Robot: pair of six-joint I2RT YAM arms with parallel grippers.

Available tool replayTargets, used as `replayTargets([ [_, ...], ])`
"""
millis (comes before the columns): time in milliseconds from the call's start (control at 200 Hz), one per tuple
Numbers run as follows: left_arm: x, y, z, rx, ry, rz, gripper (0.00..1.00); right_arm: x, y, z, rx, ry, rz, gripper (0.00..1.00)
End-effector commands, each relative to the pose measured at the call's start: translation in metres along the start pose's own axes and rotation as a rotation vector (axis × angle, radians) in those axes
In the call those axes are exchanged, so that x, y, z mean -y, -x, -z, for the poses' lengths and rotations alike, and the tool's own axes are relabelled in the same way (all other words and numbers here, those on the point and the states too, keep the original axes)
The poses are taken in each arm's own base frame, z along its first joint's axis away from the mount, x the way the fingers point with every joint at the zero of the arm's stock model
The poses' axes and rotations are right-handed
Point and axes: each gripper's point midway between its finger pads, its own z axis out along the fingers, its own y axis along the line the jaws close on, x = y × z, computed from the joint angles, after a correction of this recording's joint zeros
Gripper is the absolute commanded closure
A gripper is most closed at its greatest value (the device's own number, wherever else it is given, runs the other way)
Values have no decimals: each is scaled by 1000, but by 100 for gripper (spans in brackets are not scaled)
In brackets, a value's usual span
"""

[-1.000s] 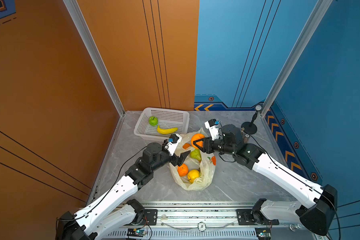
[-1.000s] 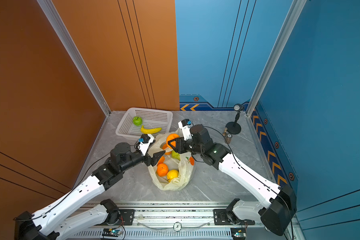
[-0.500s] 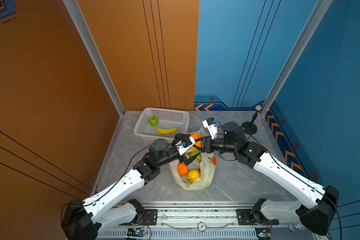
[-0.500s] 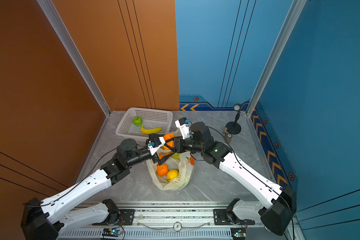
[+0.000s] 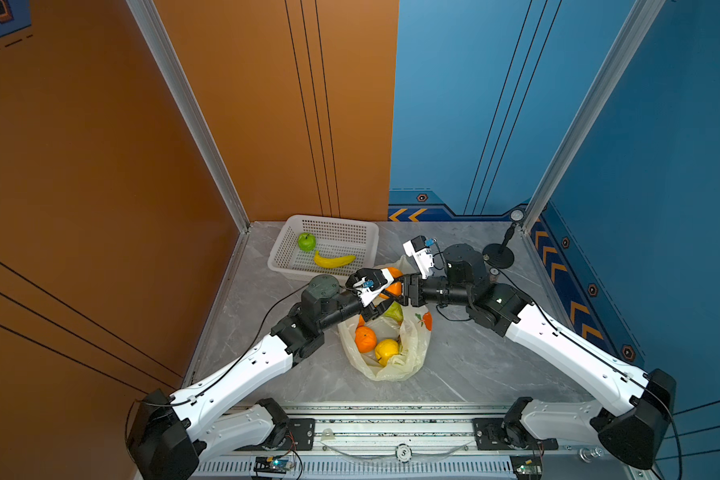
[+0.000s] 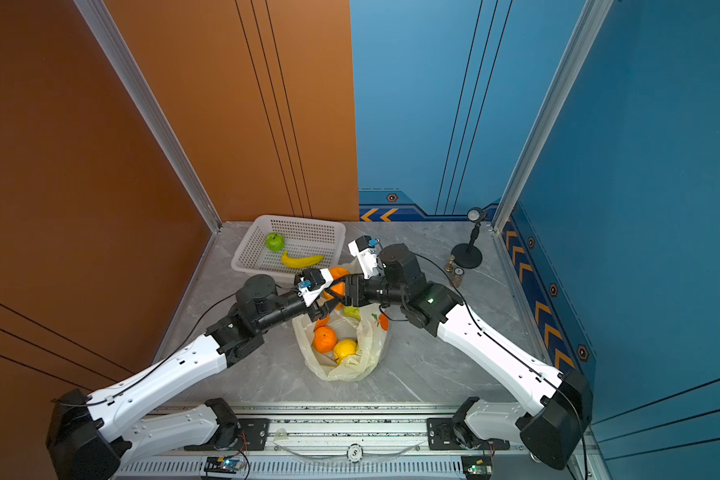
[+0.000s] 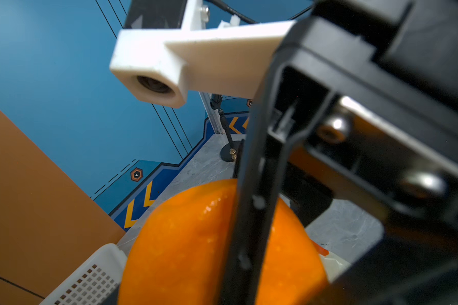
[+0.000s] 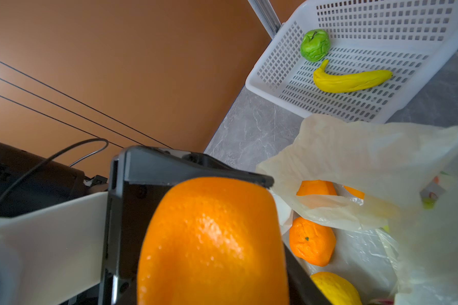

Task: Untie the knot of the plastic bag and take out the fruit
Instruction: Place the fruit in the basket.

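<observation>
An orange (image 5: 395, 286) (image 6: 336, 287) hangs just above the plastic bag (image 5: 412, 349), caught between both grippers. My left gripper (image 5: 385, 297) comes in from the left, shut on the orange (image 8: 212, 243), which is flattened against one of its fingers (image 8: 185, 169). My right gripper (image 5: 396, 291) meets it from the right. Its finger (image 7: 251, 224) lies across the orange (image 7: 183, 250), but its jaws are opening. The bag's mouth lies open around another orange (image 5: 365, 338), a yellow citrus (image 5: 386, 350) and a green pear (image 5: 395, 311). The knot is out of view.
A white perforated basket (image 5: 292, 257) stands at the back left, close behind the grippers, with a green apple (image 5: 306, 242) and a banana (image 5: 334, 260) in it. A small black stand (image 5: 498, 253) sits at the back right. Walls close three sides of the table.
My left arm swung in from beside the bag, and its wide jaws closed onto the orange. The right gripper kept the orange above the bag.
</observation>
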Motion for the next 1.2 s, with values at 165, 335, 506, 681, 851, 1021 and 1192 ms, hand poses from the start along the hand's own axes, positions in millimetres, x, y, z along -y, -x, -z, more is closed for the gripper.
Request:
replayTargets([
  [165,-70,2,12,-48,221,180,41,-9,32,-2,28,-16,18,18],
  [335,-123,-22,30,-118,365,290,42,-7,49,-9,62,-48,30,12],
  [506,-181,-53,45,-202,507,440,42,2,60,-20,71,-97,34,9],
  [681,-225,-102,56,-356,649,596,42,14,65,-27,57,-164,38,6],
  [851,-253,-152,72,-552,788,687,43,25,64,-30,35,-222,31,5],
  [1021,-272,-193,81,-679,867,781,43,31,63,-29,24,-265,39,5],
  [1192,-283,-234,82,-802,882,853,45,33,59,-28,11,-286,44,4],
])
